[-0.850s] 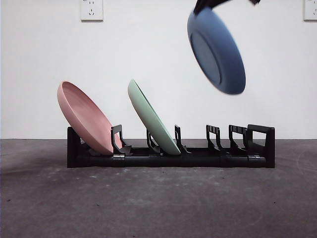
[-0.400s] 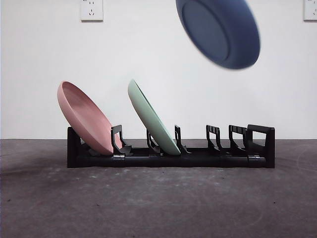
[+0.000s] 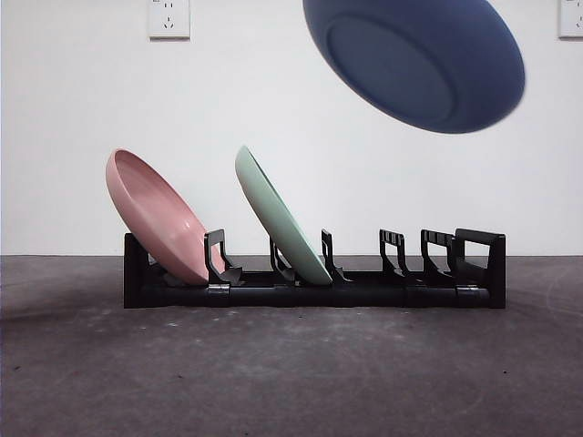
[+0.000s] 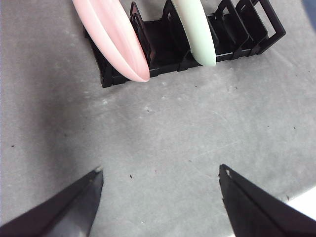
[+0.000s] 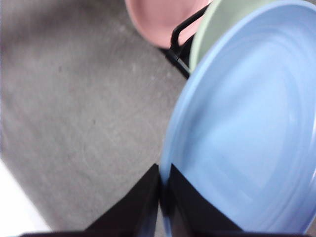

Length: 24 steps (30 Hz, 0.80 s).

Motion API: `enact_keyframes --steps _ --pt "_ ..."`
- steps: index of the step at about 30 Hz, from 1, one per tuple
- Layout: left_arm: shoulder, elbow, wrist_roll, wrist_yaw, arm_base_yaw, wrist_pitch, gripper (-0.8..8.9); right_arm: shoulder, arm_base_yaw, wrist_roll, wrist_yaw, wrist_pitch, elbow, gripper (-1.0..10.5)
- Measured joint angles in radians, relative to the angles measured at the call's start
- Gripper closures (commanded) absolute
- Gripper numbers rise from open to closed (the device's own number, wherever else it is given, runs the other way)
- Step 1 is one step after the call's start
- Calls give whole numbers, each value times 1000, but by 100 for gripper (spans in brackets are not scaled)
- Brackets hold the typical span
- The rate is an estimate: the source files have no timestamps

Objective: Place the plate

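My right gripper (image 5: 163,185) is shut on the rim of a blue plate (image 5: 247,123). In the front view the blue plate (image 3: 414,59) hangs tilted high above the right half of the black dish rack (image 3: 314,291), its underside facing the camera. A pink plate (image 3: 155,214) leans in the rack's left slot and a green plate (image 3: 278,214) in the slot beside it. My left gripper (image 4: 160,173) is open and empty, above the grey table in front of the rack (image 4: 163,47).
The rack's right slots (image 3: 428,255) hold nothing. The grey table (image 3: 291,373) stretches in front of the rack. A white wall with sockets (image 3: 168,18) stands behind.
The blue plate has come nearer the front camera and tipped flatter, turning more of its underside to it. The rack and its two plates have not moved.
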Motion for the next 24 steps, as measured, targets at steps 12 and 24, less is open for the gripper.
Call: enact_keyframes --steps 12,24 --pt "0 0 2 0 0 0 438 -37 339 97 213 199 -383 930" --pt "0 0 2 0 0 0 438 84 386 143 211 388 -533 930"
